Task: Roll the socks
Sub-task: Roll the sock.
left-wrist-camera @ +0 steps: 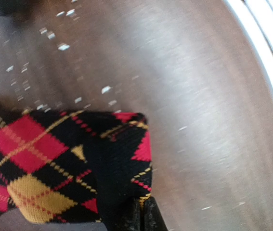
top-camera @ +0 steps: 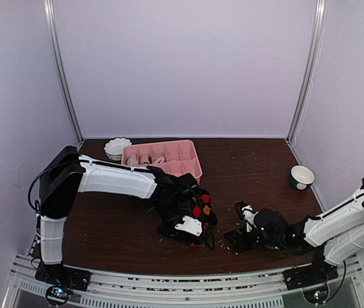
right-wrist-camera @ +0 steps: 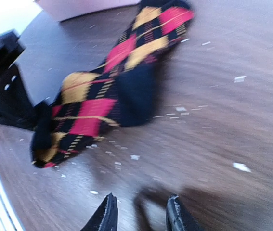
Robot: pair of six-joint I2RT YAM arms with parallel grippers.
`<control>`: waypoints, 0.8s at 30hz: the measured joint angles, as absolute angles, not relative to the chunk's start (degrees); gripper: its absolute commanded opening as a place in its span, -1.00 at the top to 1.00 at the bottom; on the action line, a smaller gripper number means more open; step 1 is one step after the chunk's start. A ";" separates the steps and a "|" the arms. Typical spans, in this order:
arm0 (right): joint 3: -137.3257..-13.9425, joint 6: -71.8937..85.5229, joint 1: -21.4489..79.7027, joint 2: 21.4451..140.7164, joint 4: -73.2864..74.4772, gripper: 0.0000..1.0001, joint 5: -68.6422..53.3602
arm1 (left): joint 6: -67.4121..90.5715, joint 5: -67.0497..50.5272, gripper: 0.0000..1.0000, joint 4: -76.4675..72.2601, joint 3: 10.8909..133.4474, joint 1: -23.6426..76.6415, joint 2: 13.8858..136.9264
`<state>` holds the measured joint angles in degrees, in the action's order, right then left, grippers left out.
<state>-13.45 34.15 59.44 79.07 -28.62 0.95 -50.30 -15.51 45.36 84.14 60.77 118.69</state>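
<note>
One black sock with red, orange and yellow argyle diamonds lies on the dark wooden table in front of the pink tray. My left gripper is shut on the sock's edge; its black jaws pinch the fabric at the bottom of the left wrist view. My right gripper stands open just above the table, with nothing between its fingers. The same sock stretches away from it toward the upper left, a short gap off. In the top view the right gripper sits just right of the sock.
The pink compartment tray stands at the back, with a white fluted bowl at its left. A small bowl sits near the right edge. Pale crumbs are scattered over the table. The metal rail runs along the near edge.
</note>
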 measured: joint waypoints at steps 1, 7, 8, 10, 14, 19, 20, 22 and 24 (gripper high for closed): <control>-12.93 33.45 59.48 76.75 -26.81 -0.08 2.66 | -49.93 -16.36 1.00 46.52 84.77 60.86 119.11; -11.09 29.80 60.80 61.76 -19.53 -0.99 12.73 | -49.12 -20.58 1.00 53.04 88.75 60.97 121.89; -11.00 29.61 60.90 59.35 -18.72 -1.00 14.39 | -49.12 -21.08 1.00 53.95 89.36 60.97 122.30; -10.66 30.41 60.90 55.22 -17.28 -0.99 18.15 | -49.12 -22.09 1.00 55.70 90.67 60.97 123.28; -5.28 32.99 60.90 48.38 -18.22 -1.00 21.98 | -49.12 -24.10 1.00 59.18 94.02 60.95 125.60; -0.32 31.14 63.29 44.62 -18.81 -0.83 21.56 | -49.08 -27.86 1.00 63.20 97.95 60.27 128.77; -0.38 30.02 65.01 44.64 -19.18 -0.78 21.67 | -49.08 -28.75 1.00 64.36 98.87 59.90 129.49; -0.75 28.03 69.12 45.84 -19.35 -0.68 22.04 | -49.10 -30.11 1.00 66.48 100.92 59.09 131.00; -1.78 25.71 73.14 48.82 -19.75 -0.60 22.17 | -49.10 -32.10 1.00 68.99 103.59 57.98 133.23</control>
<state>-1.78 25.71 73.14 48.82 -19.75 22.17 -49.10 -32.10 68.99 103.59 57.98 133.23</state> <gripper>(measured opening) 0.855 0.007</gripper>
